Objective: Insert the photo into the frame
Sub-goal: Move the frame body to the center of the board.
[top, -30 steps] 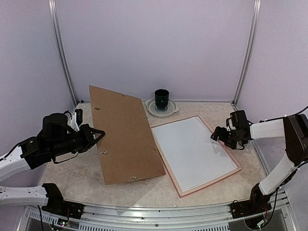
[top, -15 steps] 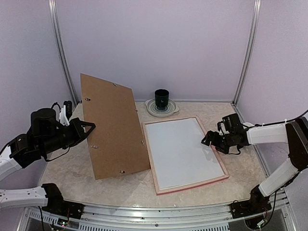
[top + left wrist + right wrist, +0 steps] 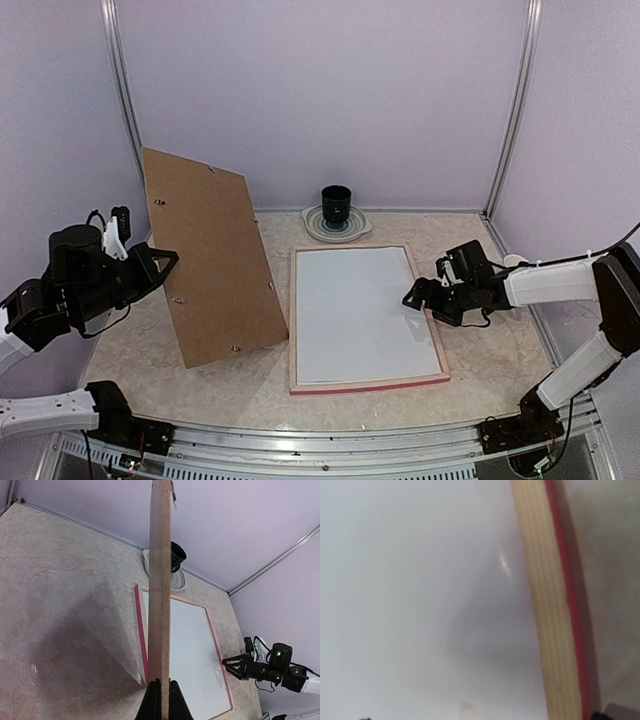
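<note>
My left pincer (image 3: 161, 684), clamping the backing board (image 3: 205, 255), has lifted it clear; right pincer (image 3: 412, 297), grip unclear, has squared the opened frame (image 3: 366, 385).

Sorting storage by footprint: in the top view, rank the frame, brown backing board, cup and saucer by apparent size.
1. Frame and backing board: alike; the tilted board may sit nearer the camera.
2. Saucer
3. Cup

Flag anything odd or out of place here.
The brown backing board is held up, steeply tilted, left of the frame, pinched at its edge by the left gripper rather than lying flat. The frame lies flat, pale back up, not askew. No photo shows in any view.
</note>
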Tool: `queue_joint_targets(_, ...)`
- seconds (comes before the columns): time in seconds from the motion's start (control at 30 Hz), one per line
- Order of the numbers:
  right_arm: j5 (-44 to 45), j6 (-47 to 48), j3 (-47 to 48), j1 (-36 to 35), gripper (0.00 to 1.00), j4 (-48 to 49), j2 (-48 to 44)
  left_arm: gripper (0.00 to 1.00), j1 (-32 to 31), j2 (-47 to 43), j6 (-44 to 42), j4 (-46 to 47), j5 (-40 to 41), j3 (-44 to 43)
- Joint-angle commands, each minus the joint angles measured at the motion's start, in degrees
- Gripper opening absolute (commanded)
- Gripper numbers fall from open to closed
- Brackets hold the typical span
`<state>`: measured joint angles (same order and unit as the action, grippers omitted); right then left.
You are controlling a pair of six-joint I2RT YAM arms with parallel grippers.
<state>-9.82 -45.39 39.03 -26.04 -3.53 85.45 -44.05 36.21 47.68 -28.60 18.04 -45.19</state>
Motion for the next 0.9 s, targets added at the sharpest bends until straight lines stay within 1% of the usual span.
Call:
queue_joint_targets(0.0, -1.87, -1.96, 0.30, -2.87, 0.94, 1.31, 0.61, 0.00, 0.02, -2.81, 0.92, 7.39, 0.39, -4.86)
queue_joint_targets(0.17, -1.11, -2.09, 0.88, -4.19, 0.94, 1.38, 1.57, 0.00, 0.02, -3.59, -0.06, 6.79, 0.68, -6.65)
queue_joint_targets(0.3, -0.35, -1.94, 1.52, -4.93, 0.94, 0.64, 1.95, 0.00, 0.02, -4.48, -0.66, 8.06, 0.29, -6.89)
queue_joint_targets(0.47, 0.76, -1.69, 2.07, -5.24, 0.94, -1.43, -0.26, 0.00, 0.03, -3.73, -1.14, 10.69, -2.79, -5.80)
queue_joint_targets(0.63, 2.77, -0.15, 5.57, -6.54, 0.96, -7.53, -4.60, 0.00, 0.02, -2.23, -1.17, 15.96, -6.83, -3.27)
queue_joint_targets(0.73, 2.98, 0.66, 9.07, -7.49, 0.97, -12.80, -6.61, 0.00, 0.02, -0.93, -1.65, 18.16, -8.49, -2.79)
queue_joint_targets(0.87, 3.34, 1.20, 14.45, -8.64, 0.99, -20.16, -8.70, 0.00, 0.12, 2.01, -1.74, 23.45, -12.55, -0.93)
